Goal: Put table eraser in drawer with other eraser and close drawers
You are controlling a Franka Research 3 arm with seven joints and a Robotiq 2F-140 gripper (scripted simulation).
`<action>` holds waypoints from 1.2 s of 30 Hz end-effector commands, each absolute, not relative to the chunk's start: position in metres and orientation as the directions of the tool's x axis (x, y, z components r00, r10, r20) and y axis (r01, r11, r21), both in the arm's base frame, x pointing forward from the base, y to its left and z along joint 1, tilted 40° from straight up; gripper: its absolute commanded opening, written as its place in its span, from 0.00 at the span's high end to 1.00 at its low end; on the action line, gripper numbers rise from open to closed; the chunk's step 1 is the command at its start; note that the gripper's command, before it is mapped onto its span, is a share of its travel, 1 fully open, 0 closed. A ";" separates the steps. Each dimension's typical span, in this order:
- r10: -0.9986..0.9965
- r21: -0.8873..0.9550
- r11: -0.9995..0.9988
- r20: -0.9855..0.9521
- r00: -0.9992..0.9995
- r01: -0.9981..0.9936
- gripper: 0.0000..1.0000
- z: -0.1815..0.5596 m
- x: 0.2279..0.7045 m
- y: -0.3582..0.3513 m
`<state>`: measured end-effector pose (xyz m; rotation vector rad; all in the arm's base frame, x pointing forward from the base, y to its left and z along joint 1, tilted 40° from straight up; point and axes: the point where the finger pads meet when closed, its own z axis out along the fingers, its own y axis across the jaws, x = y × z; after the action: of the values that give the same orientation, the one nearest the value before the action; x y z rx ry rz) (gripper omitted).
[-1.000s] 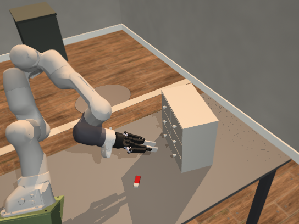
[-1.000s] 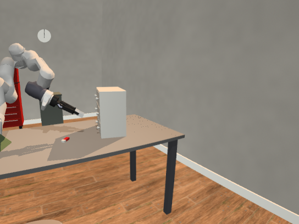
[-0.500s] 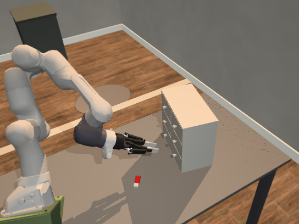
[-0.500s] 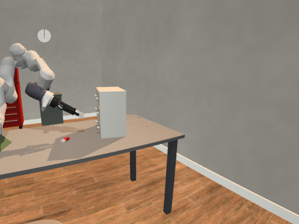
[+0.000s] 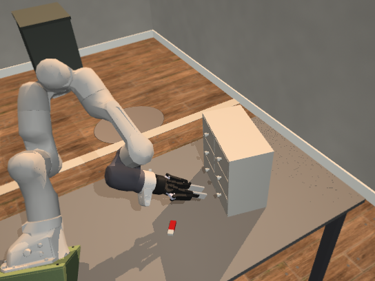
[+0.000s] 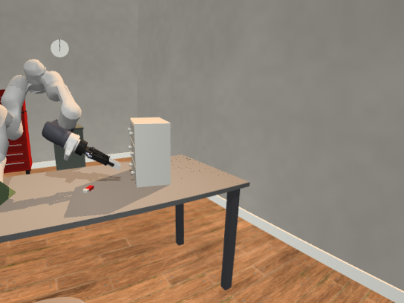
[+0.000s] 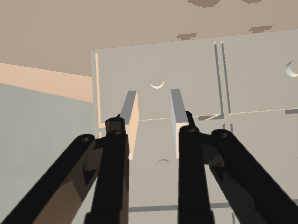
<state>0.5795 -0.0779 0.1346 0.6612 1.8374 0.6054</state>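
Note:
The small pale chest (image 5: 238, 158) stands on the table with all its drawers pushed in; it also shows in the exterior view (image 6: 152, 152). The red and white eraser (image 5: 171, 227) (image 6: 88, 189) lies flat on the table in front of the chest, nearer the table's front edge. My gripper (image 5: 203, 191) slants down toward the low part of the chest's front, a short way off it. Its fingers are narrowed to a small gap with nothing between them. In the wrist view the fingertips frame one drawer knob (image 7: 157, 84) that lies beyond them, untouched.
The drawer fronts carry small round knobs in two columns (image 5: 218, 178). The table's right edge runs well behind the chest. A dark cabinet (image 5: 48, 34) and a red tool chest (image 6: 15, 137) stand on the floor beyond the table.

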 end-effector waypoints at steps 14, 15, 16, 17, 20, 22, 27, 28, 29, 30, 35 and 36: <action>0.654 0.645 0.751 -0.695 -0.298 0.142 0.80 0.108 0.618 -0.060; 0.654 0.645 0.751 -0.695 -0.298 0.142 0.80 0.108 0.618 -0.059; 0.654 0.645 0.751 -0.695 -0.298 0.142 0.80 0.108 0.618 -0.059; 0.654 0.645 0.751 -0.695 -0.298 0.142 0.80 0.108 0.618 -0.059; 0.654 0.645 0.751 -0.695 -0.298 0.142 0.80 0.108 0.618 -0.059; 0.654 0.645 0.751 -0.695 -0.298 0.142 0.80 0.108 0.618 -0.059; 0.654 0.645 0.751 -0.695 -0.298 0.142 0.80 0.108 0.618 -0.059; 0.654 0.645 0.751 -0.695 -0.298 0.142 0.80 0.108 0.618 -0.059; 0.654 0.645 0.751 -0.695 -0.298 0.142 0.80 0.108 0.618 -0.059; 0.654 0.645 0.751 -0.695 -0.298 0.142 0.80 0.108 0.618 -0.059; 0.654 0.645 0.751 -0.695 -0.298 0.142 0.80 0.108 0.618 -0.059; 0.654 0.645 0.751 -0.695 -0.298 0.142 0.80 0.108 0.618 -0.059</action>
<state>0.6162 -0.0597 0.1071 0.6240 1.8366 0.5762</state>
